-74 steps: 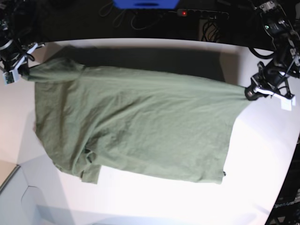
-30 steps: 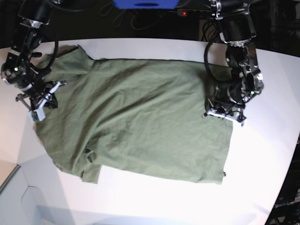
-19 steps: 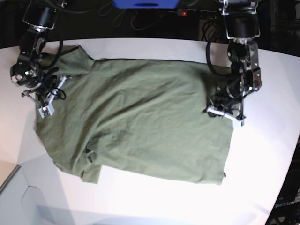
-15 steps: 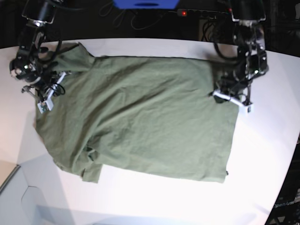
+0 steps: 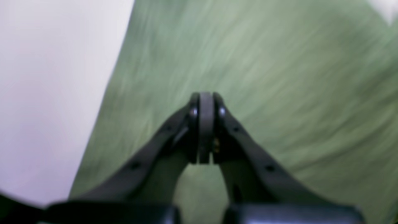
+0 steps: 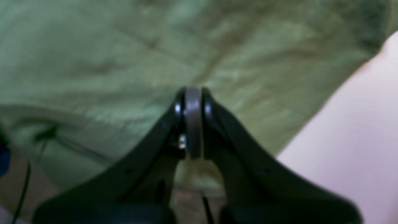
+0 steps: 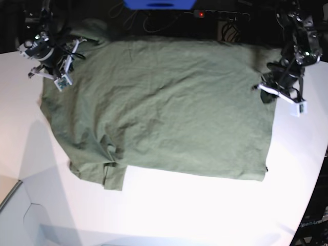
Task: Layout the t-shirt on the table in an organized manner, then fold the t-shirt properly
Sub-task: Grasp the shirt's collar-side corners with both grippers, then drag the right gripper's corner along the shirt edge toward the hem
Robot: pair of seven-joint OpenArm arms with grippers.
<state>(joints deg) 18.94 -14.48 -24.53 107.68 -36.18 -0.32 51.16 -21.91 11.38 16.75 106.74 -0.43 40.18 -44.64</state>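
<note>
The olive-green t-shirt (image 7: 164, 113) lies spread and wrinkled across the white table (image 7: 205, 215), its far edge reaching the table's back edge. One sleeve is bunched at the near left (image 7: 110, 171). My right gripper (image 7: 54, 77) sits at the shirt's far left corner, shut on the fabric. My left gripper (image 7: 271, 91) is at the shirt's right edge, also shut on cloth. In the left wrist view the left gripper (image 5: 205, 96) has its jaws pressed together over blurred green t-shirt (image 5: 279, 77). The right wrist view shows the right gripper (image 6: 192, 91) shut over the t-shirt (image 6: 108, 62).
Behind the table's back edge are a blue object (image 7: 159, 4), a power strip with a red light (image 7: 220, 14) and dark cables. The table's curved edge runs down the right side (image 7: 312, 195). A grey surface sits at the lower left (image 7: 15, 215).
Both grippers have moved toward the back of the table and to the right. The shirt has slid back with them and now lies wider and flatter.
</note>
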